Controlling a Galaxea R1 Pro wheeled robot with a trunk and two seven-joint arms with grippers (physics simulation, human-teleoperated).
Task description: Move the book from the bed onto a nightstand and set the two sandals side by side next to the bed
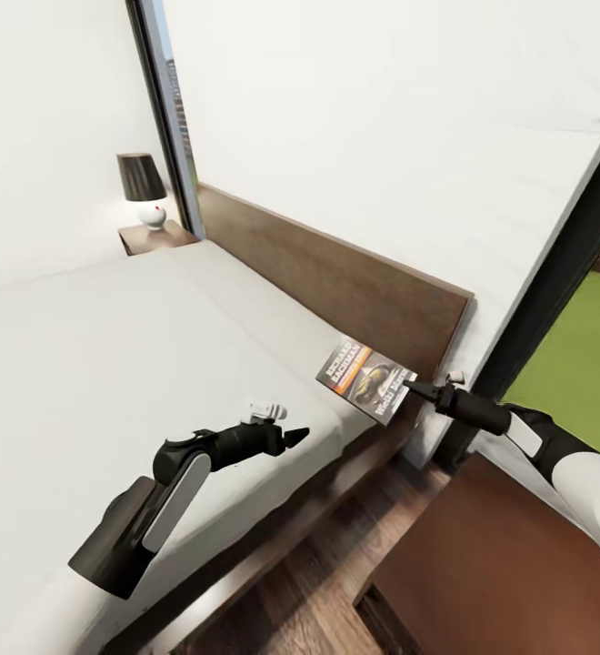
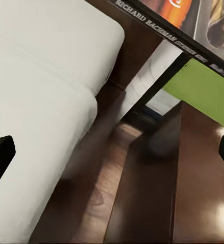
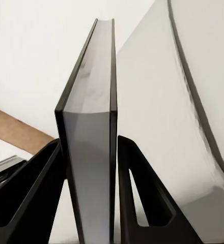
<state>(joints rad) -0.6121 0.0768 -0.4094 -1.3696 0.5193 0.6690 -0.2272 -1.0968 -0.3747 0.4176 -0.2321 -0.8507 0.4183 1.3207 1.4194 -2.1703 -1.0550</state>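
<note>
Closest to the head camera, a dark brown glossy cabinet top (image 1: pixel 495 555) fills the lower right corner, with plank floor (image 1: pixel 309 591) between it and the bed (image 1: pixel 109 364). Over the bed's near edge hangs the left gripper (image 1: pixel 295 437); from the head it looks like a closed point, but the left wrist view shows its two fingertips (image 2: pixel 0 155) at opposite edges of the picture, so the claw stands wide apart and empty. That wrist view also looks down past the rounded mattress corner to the floor and the cabinet top (image 2: pixel 193 193), and catches the book's spine (image 2: pixel 163 35) overhead with the author's name in white, a name the head view shows on the cover.

Farther along, the right gripper (image 1: pixel 412 389) is clamped on the book (image 1: pixel 365 378), holding it in the air above the mattress corner, just in front of the headboard's (image 1: pixel 336 273) end. The head view gives the cover face, with its orange band and greyish picture. The right wrist view gives what that angle hides: the book (image 3: pixel 89 152) edge-on, its pale page block between dark covers, with a black finger (image 3: pixel 142 198) pressed against each side.

Beyond, at the far side of the bed, stands the nightstand (image 1: pixel 157 238), bearing the black-shaded lamp (image 1: pixel 143 188). A dark-framed window (image 1: pixel 573 364) with green lawn runs along the right.
</note>
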